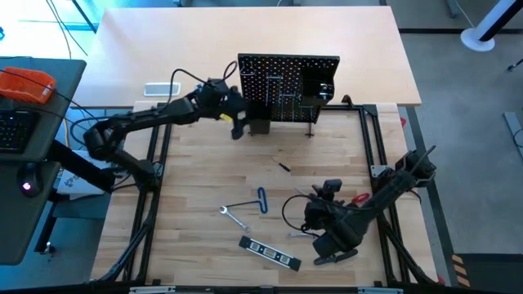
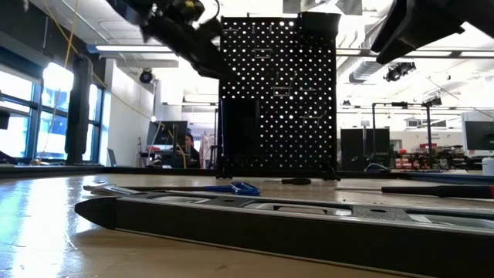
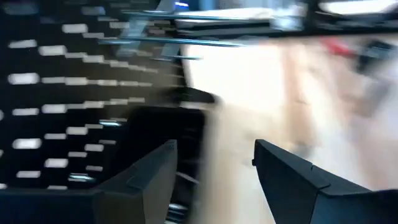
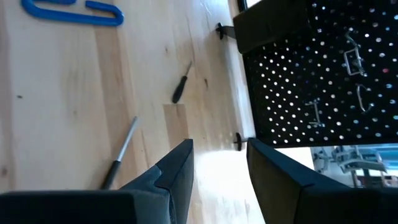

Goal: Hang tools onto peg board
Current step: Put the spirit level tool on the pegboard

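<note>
Several tools (image 1: 261,201) on desk (image 1: 196,175). Left end effector (image 3: 214,180) spread, empty, beside peg board (image 1: 288,88). Right end effector (image 4: 219,168) parted, empty. You fetch next tool.

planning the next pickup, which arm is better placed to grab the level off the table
Right. Its end effector hangs empty and open just beside the level, while the left end effector is up at the peg board, far from it.

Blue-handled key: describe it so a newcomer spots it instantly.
Start at the upright black peg board at the table's far side, then come toward the near edge to the loose tools. The blue-handled key lies beside a silver wrench; it is the only blue item there.
</note>
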Robot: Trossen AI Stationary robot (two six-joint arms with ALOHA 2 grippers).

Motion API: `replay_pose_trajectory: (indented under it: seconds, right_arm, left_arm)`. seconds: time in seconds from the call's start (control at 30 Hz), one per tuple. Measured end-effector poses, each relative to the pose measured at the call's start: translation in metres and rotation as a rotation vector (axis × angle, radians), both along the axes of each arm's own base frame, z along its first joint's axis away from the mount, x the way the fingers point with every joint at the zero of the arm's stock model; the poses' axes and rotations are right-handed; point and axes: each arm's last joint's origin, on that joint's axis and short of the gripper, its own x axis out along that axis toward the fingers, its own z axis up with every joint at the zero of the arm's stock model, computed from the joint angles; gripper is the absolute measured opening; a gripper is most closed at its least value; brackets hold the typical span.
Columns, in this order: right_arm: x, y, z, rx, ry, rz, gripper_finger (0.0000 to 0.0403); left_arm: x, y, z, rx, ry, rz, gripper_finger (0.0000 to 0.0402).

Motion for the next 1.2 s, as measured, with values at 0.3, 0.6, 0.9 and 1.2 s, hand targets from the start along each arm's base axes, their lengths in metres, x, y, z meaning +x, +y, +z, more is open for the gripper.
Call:
replay_pose_trajectory:
  seconds: [0.3,0.6,0.9,1.2]
  right_arm:
    - [0.003,0.01,-0.002,0.046,-0.035,0.051,0.0145]
    - [0.01,0.019,-0.004,0.116,-0.056,0.106,0.0145]
    - [0.008,0.027,-0.005,0.143,-0.08,0.131,0.0145]
    - [0.014,0.035,-0.006,0.272,-0.121,0.134,0.0145]
  left_arm:
    - [-0.016,-0.098,0.001,-0.201,0.215,-0.405,0.0208]
    - [-0.016,-0.2,-0.066,-0.161,0.287,-0.52,0.0209]
    - [-0.027,-0.271,-0.115,-0.014,0.188,-0.587,0.0209]
    - [-0.015,-0.298,-0.152,-0.062,0.184,-0.638,0.0209]
